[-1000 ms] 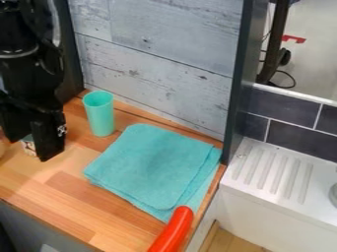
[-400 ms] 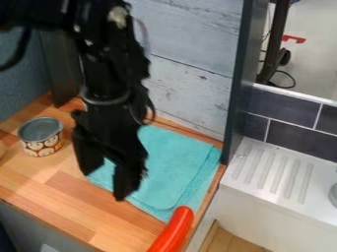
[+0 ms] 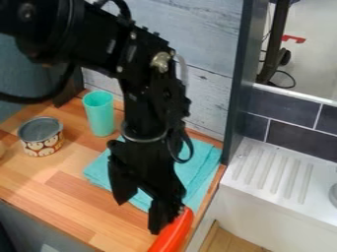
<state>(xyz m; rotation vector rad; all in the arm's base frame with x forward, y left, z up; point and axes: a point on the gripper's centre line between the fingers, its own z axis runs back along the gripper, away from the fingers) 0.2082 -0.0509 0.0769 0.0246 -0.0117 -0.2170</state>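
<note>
The black gripper (image 3: 138, 211) hangs over the front part of the turquoise cloth, its two fingers apart with nothing seen between them. Its right finger overlaps the upper left side of a red, rounded object (image 3: 174, 233) at the bottom edge; whether they touch, I cannot tell. Behind the gripper lies the folded turquoise cloth (image 3: 201, 165), partly hidden by it. A turquoise cup (image 3: 99, 114) stands upright near the back wall. To the left is a small can (image 3: 41, 138) with a grey top and a patterned side.
The wooden counter (image 3: 72, 197) runs along the left, with a pale board wall behind it. A dark upright panel (image 3: 238, 83) borders its right side. Beyond that is a white sink unit with a ridged drainer (image 3: 273, 172), below dark tiles.
From the upper left, the gripper has moved right and toward the front, over the cloth to the red object. The can, and then the cup, have come back into sight behind it.
</note>
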